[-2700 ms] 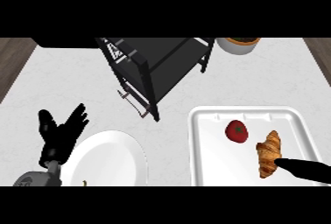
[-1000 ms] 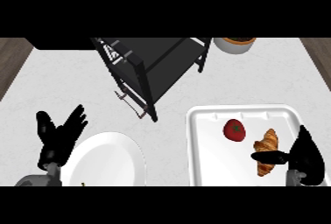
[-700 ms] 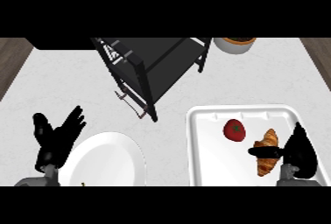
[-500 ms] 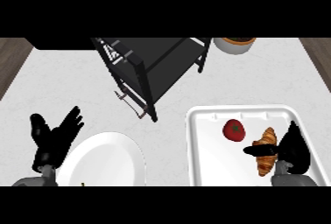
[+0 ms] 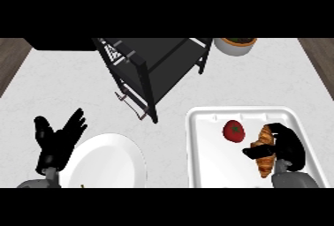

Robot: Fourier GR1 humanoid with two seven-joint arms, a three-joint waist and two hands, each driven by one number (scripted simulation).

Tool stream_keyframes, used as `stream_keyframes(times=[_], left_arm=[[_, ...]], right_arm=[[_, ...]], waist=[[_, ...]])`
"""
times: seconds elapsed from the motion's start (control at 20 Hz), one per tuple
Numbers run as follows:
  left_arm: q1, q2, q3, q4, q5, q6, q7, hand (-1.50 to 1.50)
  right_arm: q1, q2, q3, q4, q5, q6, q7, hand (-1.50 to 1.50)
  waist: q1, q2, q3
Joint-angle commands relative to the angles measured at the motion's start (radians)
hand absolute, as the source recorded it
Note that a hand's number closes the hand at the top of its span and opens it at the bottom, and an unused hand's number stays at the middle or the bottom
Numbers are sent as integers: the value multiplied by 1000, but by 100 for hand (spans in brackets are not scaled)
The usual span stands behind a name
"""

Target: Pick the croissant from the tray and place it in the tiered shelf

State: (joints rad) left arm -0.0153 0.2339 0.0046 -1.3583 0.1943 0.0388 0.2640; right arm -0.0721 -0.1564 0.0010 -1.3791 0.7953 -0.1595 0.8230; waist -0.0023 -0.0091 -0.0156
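The croissant (image 5: 266,164) lies in the tray (image 5: 212,165), toward its three o'clock side, long axis running roughly twelve to six. The right hand (image 5: 291,148) is clamped on it: the thumb (image 5: 256,152) crosses its middle from the three o'clock side, while the fingers (image 5: 282,129) arch over the upper end from three o'clock. Coming in from that outer side looks deliberate, since it keeps the hand off the tomato (image 5: 234,130), which sits just beside the croissant at ten o'clock and apart from it. Gripping the thick middle rather than a tapered tip should also keep the pastry from pivoting once raised. I cannot tell whether it has left the tray floor yet; the step in hand reads as the grasp, with the lift to come.

The shelf (image 5: 157,62) stands well apart at eleven o'clock from the tray, a dark frame set skew to the counter (image 5: 58,84), so the carry must go up and across to that side, clearing the tray rim and the tomato. A pot (image 5: 236,44) sits at twelve o'clock near the counter's far edge, off that path.

At nine o'clock from the tray is a plate (image 5: 108,161); the left hand (image 5: 57,140) rests at its nine o'clock edge, fingers spread and holding nothing.
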Motion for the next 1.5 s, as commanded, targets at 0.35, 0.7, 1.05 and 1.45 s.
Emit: stream_keyframes(times=[0.35, 0.7, 1.05, 1.45], left_arm=[[-62, -16, -25, 14, -14, -22, 29, 0], [-60, -6, -18, 35, -25, -20, 21, 0], [-36, -1, 23, 14, -6, 2, 41, 0], [-5, 32, 47, -15, 11, -50, 37, 0]], right_arm=[[-126, 48, 416, -73, 6, 257, -363, 150], [-273, 56, 656, -247, -134, 508, -728, 150], [-300, -26, 417, -682, -353, 683, -631, 150], [-636, -19, 46, -654, -654, 858, -322, 150]], waist=[[106, 17, 16], [66, 8, 16], [-11, 3, 15], [4, 7, 15]])
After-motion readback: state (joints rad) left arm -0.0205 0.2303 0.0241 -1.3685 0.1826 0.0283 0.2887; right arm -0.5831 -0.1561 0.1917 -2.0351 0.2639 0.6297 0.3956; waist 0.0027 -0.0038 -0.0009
